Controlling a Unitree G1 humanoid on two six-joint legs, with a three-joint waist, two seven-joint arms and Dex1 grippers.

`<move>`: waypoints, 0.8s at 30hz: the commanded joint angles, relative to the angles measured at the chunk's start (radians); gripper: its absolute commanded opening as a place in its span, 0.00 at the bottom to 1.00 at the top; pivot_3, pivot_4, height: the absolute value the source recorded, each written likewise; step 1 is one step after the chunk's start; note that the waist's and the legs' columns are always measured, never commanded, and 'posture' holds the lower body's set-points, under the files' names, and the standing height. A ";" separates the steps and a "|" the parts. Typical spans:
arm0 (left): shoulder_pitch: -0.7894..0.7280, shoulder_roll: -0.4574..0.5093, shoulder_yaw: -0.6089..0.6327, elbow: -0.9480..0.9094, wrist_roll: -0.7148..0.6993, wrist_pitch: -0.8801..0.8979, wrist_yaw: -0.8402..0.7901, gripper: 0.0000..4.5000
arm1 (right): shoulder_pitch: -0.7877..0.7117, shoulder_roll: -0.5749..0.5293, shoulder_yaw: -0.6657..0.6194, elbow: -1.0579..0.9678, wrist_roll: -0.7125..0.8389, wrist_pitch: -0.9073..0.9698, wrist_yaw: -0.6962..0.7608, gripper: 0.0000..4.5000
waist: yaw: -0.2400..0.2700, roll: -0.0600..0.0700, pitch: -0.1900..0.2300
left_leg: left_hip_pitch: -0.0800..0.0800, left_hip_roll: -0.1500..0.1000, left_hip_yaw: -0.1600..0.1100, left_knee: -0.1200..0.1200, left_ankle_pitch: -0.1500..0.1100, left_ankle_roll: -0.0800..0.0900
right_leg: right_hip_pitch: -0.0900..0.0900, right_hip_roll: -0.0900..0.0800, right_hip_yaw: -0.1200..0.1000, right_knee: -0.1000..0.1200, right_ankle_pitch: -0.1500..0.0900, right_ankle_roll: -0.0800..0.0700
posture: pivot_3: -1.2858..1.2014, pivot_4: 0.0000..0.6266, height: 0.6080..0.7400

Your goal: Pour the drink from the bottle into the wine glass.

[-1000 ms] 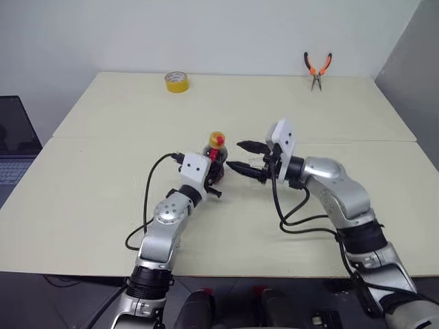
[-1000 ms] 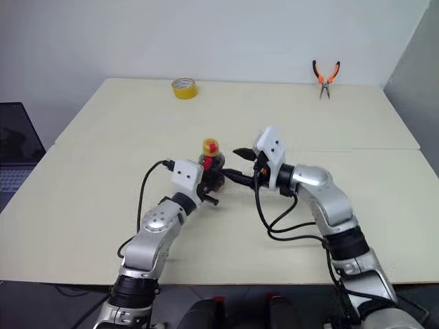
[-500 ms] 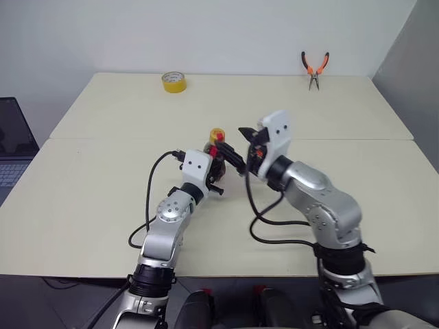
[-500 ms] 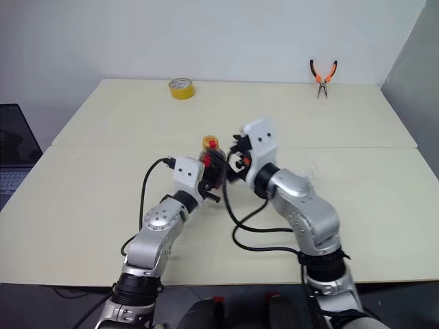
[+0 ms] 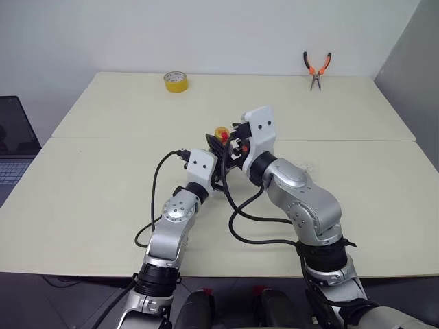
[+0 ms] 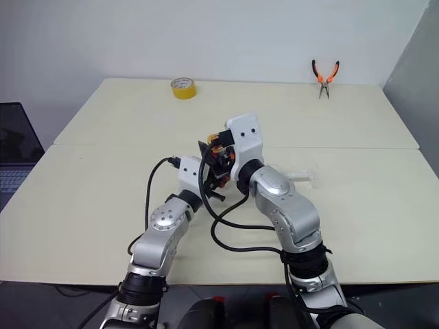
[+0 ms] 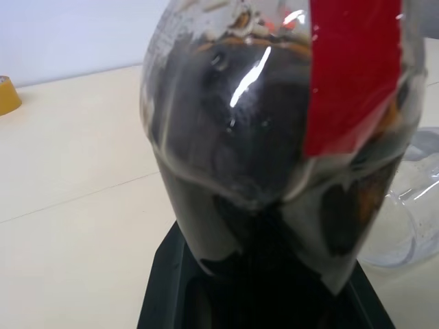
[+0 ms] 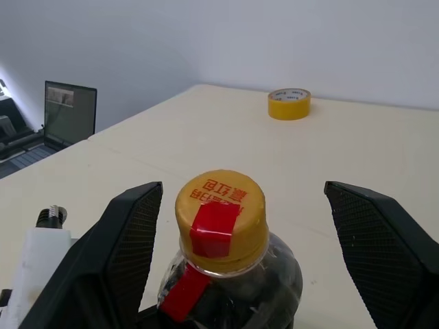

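While left pincer (image 5: 218,166) pinches bottle (image 8: 223,274), right pincer (image 8: 264,212) spread, flanking cap (image 8: 221,212) untouched.

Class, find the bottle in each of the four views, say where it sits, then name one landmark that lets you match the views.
Left eye view: bottle at centre, where both wrists meet.
Right eye view: centre, mostly hidden by the right wrist.
Left wrist view: dark body close up, gripped by the left tool.
Right wrist view: cap between the open right tool fingers.
Shared landmark: yellow tape roll.
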 commanded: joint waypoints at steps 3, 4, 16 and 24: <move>-0.013 -0.008 0.002 -0.033 0.005 -0.037 0.013 0.15 | -0.017 0.017 -0.033 -0.025 0.002 -0.039 -0.005 0.55 | 0.000 0.000 0.000 | 0.000 0.000 0.000 0.000 0.000 0.000 | 0.000 0.000 0.000 0.000 0.000 0.000 | 0.52 0.24 1.00; -0.013 -0.008 0.002 -0.034 0.005 -0.037 0.013 0.15 | -0.015 0.017 -0.034 -0.026 0.004 -0.038 -0.001 0.47 | 0.000 0.000 0.000 | 0.000 0.000 0.000 0.000 0.000 0.000 | 0.000 0.000 0.000 0.000 0.000 0.000 | 0.52 0.24 1.00; 0.000 -0.010 0.002 -0.054 0.001 -0.021 0.024 0.15 | -0.033 -0.146 -0.107 0.144 0.107 -0.245 0.337 0.29 | -0.001 0.000 0.000 | 0.000 0.000 0.000 0.000 0.000 0.000 | 0.000 0.000 0.000 0.000 0.000 0.000 | 0.52 0.24 1.00; -0.004 -0.024 -0.015 -0.048 0.011 -0.015 0.038 0.15 | -0.185 -0.294 -0.112 0.480 0.160 -0.348 0.666 0.29 | -0.002 0.000 0.000 | 0.001 0.000 0.000 0.000 0.000 0.001 | 0.001 0.000 0.000 0.000 0.000 0.000 | 0.52 0.24 1.00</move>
